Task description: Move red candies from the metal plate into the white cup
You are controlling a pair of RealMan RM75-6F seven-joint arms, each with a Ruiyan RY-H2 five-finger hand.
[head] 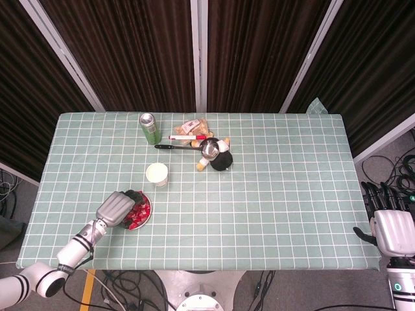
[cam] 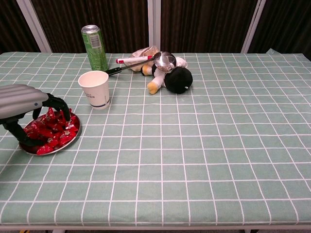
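Note:
Red candies (cam: 52, 130) are piled on the metal plate (cam: 73, 139) near the table's front left; in the head view the candies (head: 139, 210) show just right of my left hand (head: 116, 208). The left hand (cam: 22, 100) hangs over the pile, fingers (cam: 60, 108) curved down onto the candies on one side and the thumb on the other, set apart. No candy is visibly pinched. The white cup (cam: 95, 89) stands upright just behind the plate, also seen from above as the white cup (head: 157, 173). My right hand (head: 391, 227) stays open beyond the table's right edge.
Behind the cup stands a green can (cam: 95, 47). A black and white plush toy (cam: 175, 77) lies at centre back with a metal ladle (cam: 164, 60), a red marker (cam: 133, 59) and a snack packet (cam: 144, 52) beside it.

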